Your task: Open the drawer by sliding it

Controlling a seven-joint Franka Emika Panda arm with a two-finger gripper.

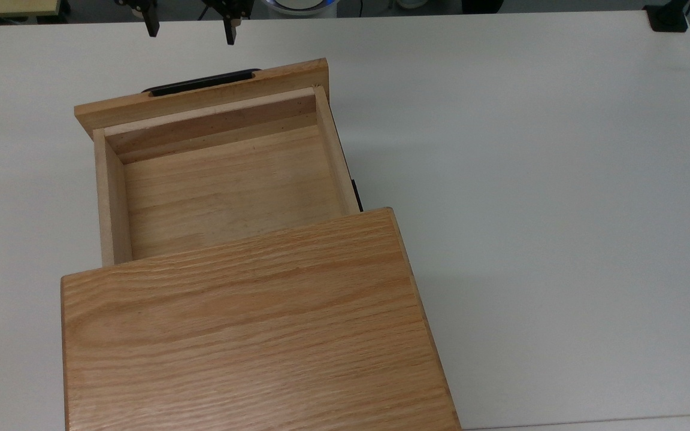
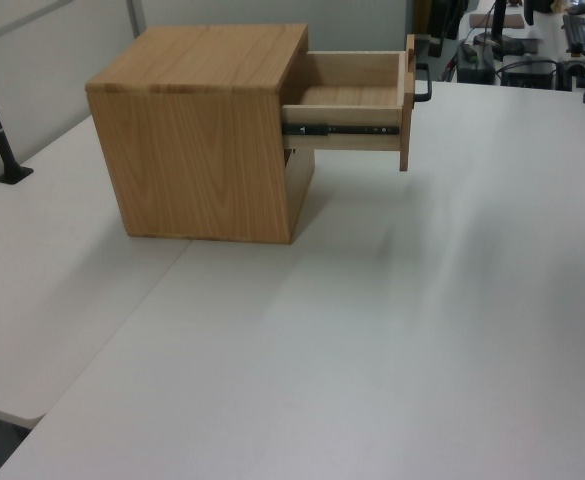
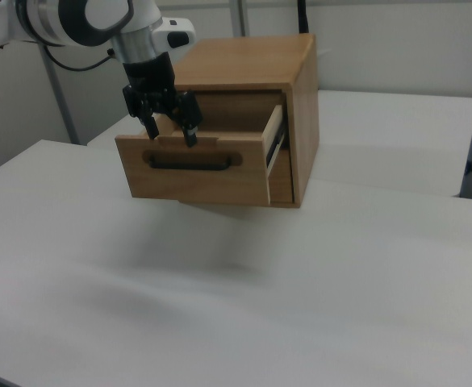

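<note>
Even, diffuse overhead light fills the room, leaving the white table (image 1: 530, 179) bright without harsh glare. The cabinet (image 2: 202, 140) and its pulled-out drawer (image 3: 203, 165) cast only soft, faint shadows on the surface beside and beneath them, with a deeper shade under the drawer in the right view. The top view looks crisp, while the left view and right view are softer and slightly grainy.

The drawer (image 1: 219, 179) is light oak – visible grain, matt – with a black metal-looking handle (image 3: 189, 161); the table (image 1: 530, 179) is smooth, matt white.
</note>
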